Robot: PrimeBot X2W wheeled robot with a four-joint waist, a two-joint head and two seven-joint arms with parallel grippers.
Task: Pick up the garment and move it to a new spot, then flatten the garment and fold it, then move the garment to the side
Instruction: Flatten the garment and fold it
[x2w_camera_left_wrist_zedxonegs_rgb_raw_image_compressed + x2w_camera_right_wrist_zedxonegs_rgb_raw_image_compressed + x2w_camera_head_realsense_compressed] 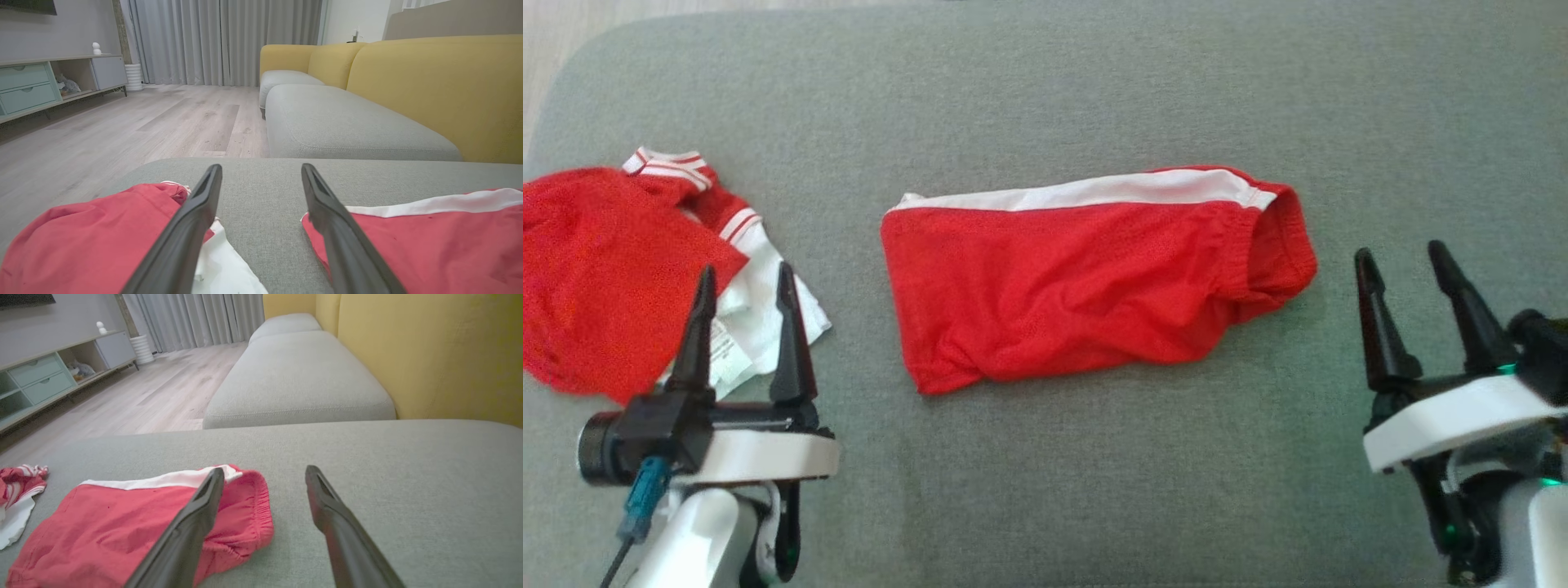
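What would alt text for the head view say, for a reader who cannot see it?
Red shorts with a white stripe lie in the middle of a grey cushion. A crumpled red and white garment lies at the left; the left gripper and right gripper sit open and empty at the lower corners.

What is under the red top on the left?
Some white fabric with a label sticks out from beneath the red top, on the grey cushion. How far it runs underneath is covered.
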